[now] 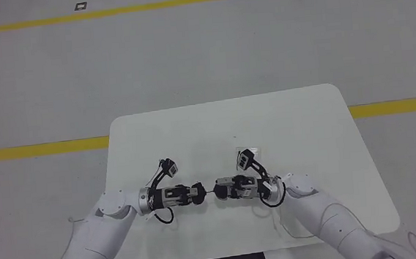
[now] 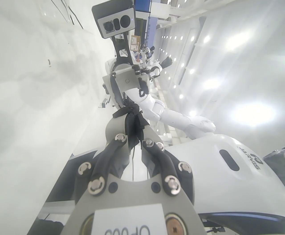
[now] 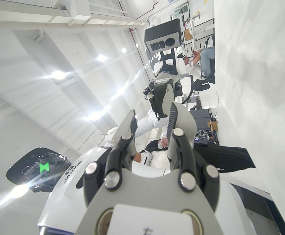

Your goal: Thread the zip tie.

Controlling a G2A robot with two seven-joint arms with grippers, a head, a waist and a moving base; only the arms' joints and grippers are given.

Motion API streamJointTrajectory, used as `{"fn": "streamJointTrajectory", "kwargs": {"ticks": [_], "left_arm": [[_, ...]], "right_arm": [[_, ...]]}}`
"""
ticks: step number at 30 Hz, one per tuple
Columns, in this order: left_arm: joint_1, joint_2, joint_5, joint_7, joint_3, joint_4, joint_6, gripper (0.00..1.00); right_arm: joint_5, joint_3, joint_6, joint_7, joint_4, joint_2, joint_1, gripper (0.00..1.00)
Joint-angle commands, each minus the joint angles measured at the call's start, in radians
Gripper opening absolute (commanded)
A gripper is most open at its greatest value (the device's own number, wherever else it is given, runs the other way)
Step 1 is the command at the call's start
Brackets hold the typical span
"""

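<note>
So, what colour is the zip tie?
Black; the zip tie shows best in the left wrist view, pinched in the left gripper.

White rounded-corner rectangular table (image 1: 303, 122) stands on a smooth pale grey floor (image 1: 187, 50). One yellow painted floor stripe (image 1: 40, 149) runs out from under the table on both sides. A second yellow stripe (image 1: 183, 1) lies well beyond the table's far edge. Small dark square floor marker (image 1: 81, 6) sits farther still from the table. High above the table: white ceiling beams (image 3: 66, 15) and bright round ceiling lamps (image 3: 58, 75).
</note>
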Motion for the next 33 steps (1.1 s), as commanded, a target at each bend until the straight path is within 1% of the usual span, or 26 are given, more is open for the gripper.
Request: {"fn": "streamJointTrajectory", "kwargs": {"ticks": [1,10,15,20,21,22,33], "left_arm": [[0.000,0.000,0.000,0.000,0.000,0.000,0.000,0.00],[0.000,0.000,0.000,0.000,0.000,0.000,0.000,0.00],[0.000,0.000,0.000,0.000,0.000,0.000,0.000,0.00],[0.000,0.000,0.000,0.000,0.000,0.000,0.000,0.00],[0.000,0.000,0.000,0.000,0.000,0.000,0.000,0.00],[0.000,0.000,0.000,0.000,0.000,0.000,0.000,0.00],[0.000,0.000,0.000,0.000,0.000,0.000,0.000,0.00]], "right_arm": [[-0.002,-0.007,-0.003,0.002,0.004,-0.003,0.002,0.00],[-0.010,-0.018,-0.019,0.006,0.004,-0.009,0.000,0.00],[-0.018,-0.014,-0.025,-0.005,0.006,-0.008,-0.004,0.09],[-0.020,-0.008,-0.027,-0.013,0.004,-0.007,-0.010,0.12],[-0.021,-0.007,-0.027,-0.014,0.004,-0.006,-0.011,0.11],[-0.022,-0.006,-0.026,-0.014,0.003,-0.006,-0.011,0.13],[-0.025,-0.005,-0.024,-0.010,-0.013,-0.007,-0.016,0.12]]}}
